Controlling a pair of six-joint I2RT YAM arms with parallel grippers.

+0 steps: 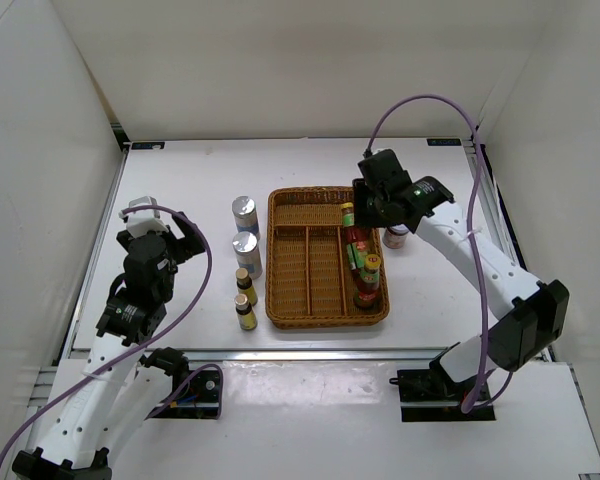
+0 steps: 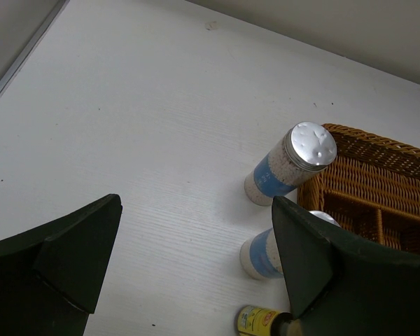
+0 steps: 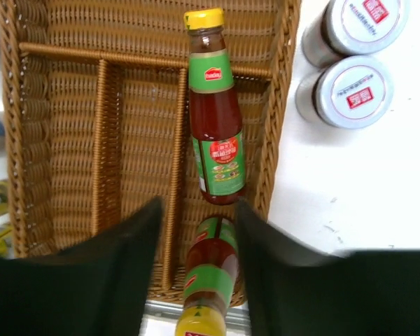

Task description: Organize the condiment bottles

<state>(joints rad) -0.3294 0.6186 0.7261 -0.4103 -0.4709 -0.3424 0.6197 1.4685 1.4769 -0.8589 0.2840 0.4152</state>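
two sauce bottles (image 3: pixel 213 126), two shakers (image 1: pixel 245 215) (two jars (image 3: pixel 357 91))

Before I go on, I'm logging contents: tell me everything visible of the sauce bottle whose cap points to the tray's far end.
The sauce bottle holds red sauce under a yellow cap, with a green neck band and a green picture label. It lies on its side in the wicker tray's right long compartment, neck over the cross divider, cap in the far section. Nothing grips it.

Tray (image 1: pixel 271 260) left and middle compartments open from above; right one blocked by one lying and one standing sauce bottle (image 1: pixel 368 280). Shakers (image 1: pixel 247 253), tiny bottles (image 1: pixel 246 315) line tray's left rim, jars (image 3: pixel 350 91) stand off its right; far-left surface (image 1: pixel 170 190) bare
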